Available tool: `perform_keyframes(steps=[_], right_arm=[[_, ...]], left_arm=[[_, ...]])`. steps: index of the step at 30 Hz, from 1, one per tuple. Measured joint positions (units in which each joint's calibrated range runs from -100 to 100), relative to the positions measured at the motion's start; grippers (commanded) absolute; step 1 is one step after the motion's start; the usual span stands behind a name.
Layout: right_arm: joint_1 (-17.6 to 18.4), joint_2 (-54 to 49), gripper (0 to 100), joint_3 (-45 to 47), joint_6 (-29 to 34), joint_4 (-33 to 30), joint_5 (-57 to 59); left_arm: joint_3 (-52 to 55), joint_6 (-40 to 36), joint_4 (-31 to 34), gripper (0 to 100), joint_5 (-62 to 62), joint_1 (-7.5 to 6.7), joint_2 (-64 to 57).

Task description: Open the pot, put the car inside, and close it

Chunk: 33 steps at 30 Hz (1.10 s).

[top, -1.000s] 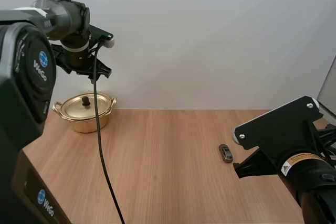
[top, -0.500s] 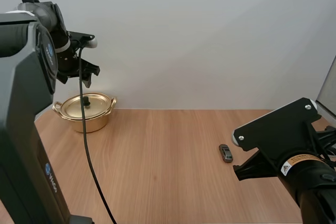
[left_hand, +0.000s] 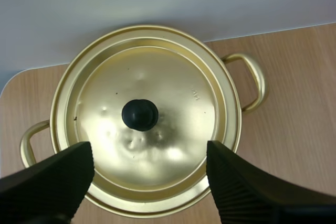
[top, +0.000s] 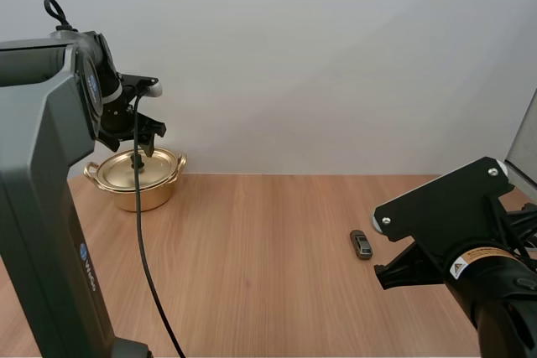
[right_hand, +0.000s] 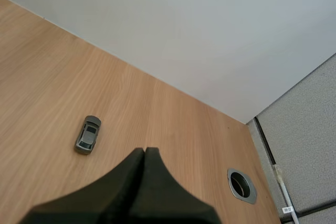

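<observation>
A gold pot [top: 134, 184] with its lid [left_hand: 147, 114] on stands at the table's far left. The lid has a black knob [left_hand: 140, 114]. My left gripper [top: 146, 135] hangs just above the pot. It is open [left_hand: 148, 156], one finger on each side of the lid's knob, and holds nothing. A small grey toy car [top: 361, 244] lies on the table at the right. In the right wrist view the car [right_hand: 87, 134] is a short way ahead of my right gripper [right_hand: 144, 153], which is shut on nothing and clear of it.
The wooden table [top: 252, 274] runs bare between pot and car. A round grommet hole [right_hand: 242, 184] sits in the table near its right edge, beside a grey partition panel [right_hand: 304, 129]. A white wall stands close behind the pot.
My left gripper has come down from high over the pot to just above the lid. The right arm, car and pot have not moved.
</observation>
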Motion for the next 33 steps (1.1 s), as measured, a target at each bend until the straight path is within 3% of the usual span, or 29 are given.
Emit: perform_keyframes(steps=[22, 25, 31, 33], right_arm=[[-1.77, 0.00, 0, 0.00, -0.79, 0.98, 0.19], [-2.06, 0.00, 0, 0.00, -0.88, 1.23, 0.19], [-2.06, 0.00, 0, 0.00, -1.19, 1.38, 0.36], [-2.06, 0.00, 0, 0.00, -1.19, 1.38, 0.36]], left_arm=[[-4.23, 0.86, -0.06, 90, -6.07, 0.00, 8.66], [-4.23, 1.45, -0.50, 71, -6.85, 0.00, 8.76], [-4.23, 1.56, -0.57, 0, -7.35, 0.00, 8.76], [-4.23, 1.57, -0.63, 0, -7.35, 0.00, 8.76]])
